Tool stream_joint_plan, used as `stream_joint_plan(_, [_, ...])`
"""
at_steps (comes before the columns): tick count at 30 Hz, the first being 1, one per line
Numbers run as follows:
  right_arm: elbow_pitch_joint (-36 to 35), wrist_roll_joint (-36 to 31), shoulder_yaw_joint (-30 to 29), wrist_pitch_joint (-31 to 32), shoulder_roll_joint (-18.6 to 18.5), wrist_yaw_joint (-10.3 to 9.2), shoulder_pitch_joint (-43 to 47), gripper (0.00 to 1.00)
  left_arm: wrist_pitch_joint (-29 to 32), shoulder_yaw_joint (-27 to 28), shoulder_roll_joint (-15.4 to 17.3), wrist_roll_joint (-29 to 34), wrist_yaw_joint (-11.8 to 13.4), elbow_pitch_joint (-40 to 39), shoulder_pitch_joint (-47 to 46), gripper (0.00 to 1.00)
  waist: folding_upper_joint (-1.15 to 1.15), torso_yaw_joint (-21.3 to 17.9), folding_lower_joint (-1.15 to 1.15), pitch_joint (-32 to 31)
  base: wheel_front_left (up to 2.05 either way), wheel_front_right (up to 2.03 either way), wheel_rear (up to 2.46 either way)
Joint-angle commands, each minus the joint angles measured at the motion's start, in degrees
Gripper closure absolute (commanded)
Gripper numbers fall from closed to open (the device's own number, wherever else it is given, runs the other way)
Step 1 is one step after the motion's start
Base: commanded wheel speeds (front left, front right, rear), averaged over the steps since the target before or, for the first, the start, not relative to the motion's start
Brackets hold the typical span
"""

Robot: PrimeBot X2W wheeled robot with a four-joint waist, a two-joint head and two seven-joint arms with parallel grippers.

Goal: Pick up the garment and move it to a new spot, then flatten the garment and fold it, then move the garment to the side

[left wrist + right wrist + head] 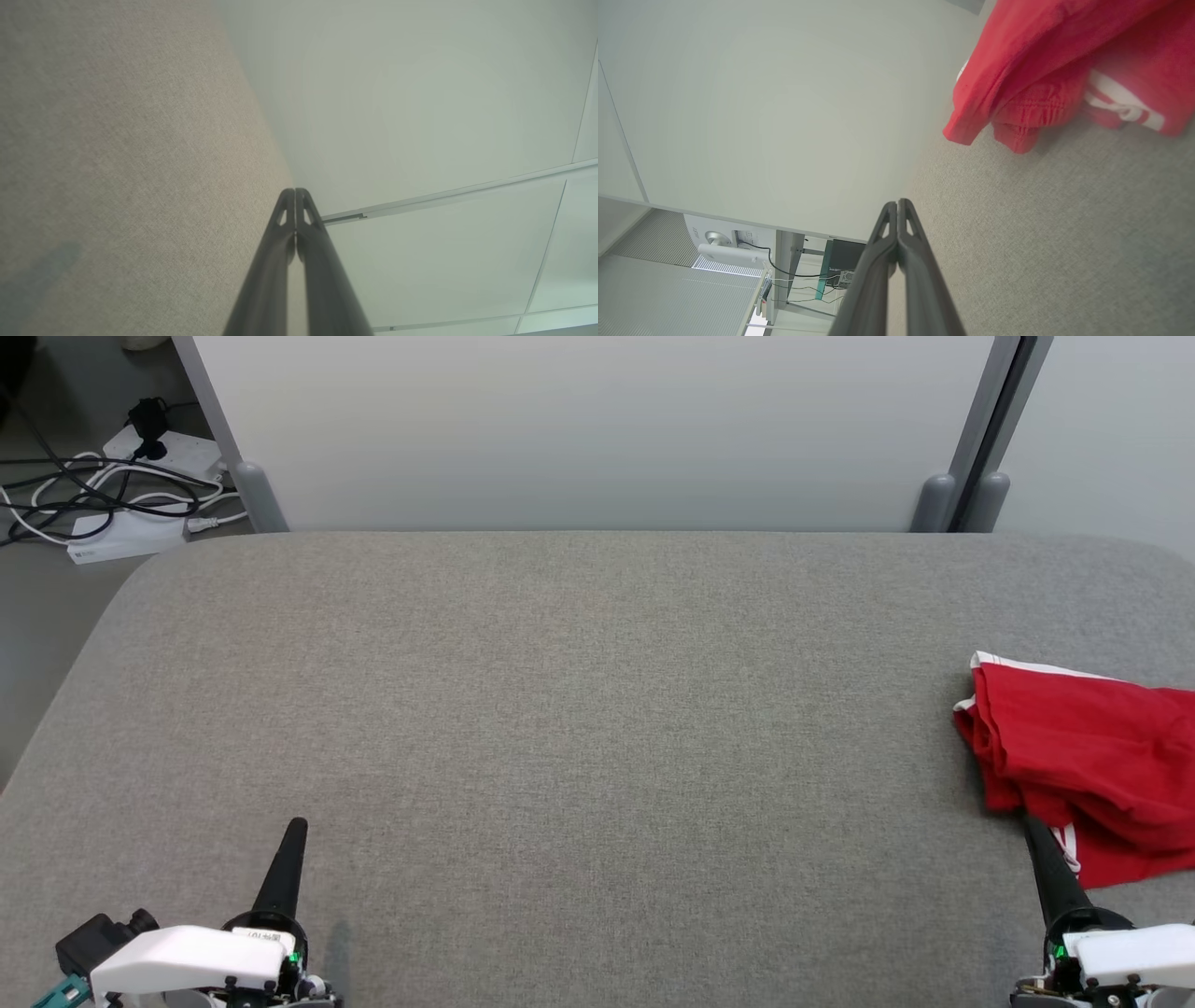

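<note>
Garment (pixel 1088 765) red, possibly shorts, bunched at table (pixel 560 709) right edge; left fingers (pixel 285 868), right fingers (pixel 1050 868) pressed together, empty.

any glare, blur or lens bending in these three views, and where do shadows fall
Head view: soft even light, no glare, sharp; a faint shadow lies beside the left gripper on the grey table. Left wrist view: hazy, low contrast, wall trim bows from the wide lens. Right wrist view: red garment crisp, right gripper close and slightly soft.

The red garment (pixel 1083 756) runs off the head view's right edge
</note>
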Motion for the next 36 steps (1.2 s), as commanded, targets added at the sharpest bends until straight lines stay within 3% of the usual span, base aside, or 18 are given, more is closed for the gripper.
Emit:
stream_joint_plan(1, [-1.31,1.73,0.54,0.56,-0.78,0.03,-3.00,1.00,0.31,2.43,0.27,-1.17,-0.91,-1.03,-3.80,1.00,0.00,0.03,0.00,0.00,0.00,0.00,0.00])
stream_joint_plan(13, [1.96,15.95,-0.83,3.37,-0.14,0.02,-5.87,1.00,3.84,8.67,-4.15,-10.43,-6.32,2.30,-5.26,1.00,0.00,0.59,0.00,0.01,0.00,0.00,0.00])
stream_joint_plan(36, [2.09,15.86,-1.46,3.92,0.29,0.02,-6.00,1.00,4.20,9.16,-4.49,-10.43,-6.47,2.40,-5.33,1.00,0.00,0.61,0.00,0.01,0.00,0.00,0.00])
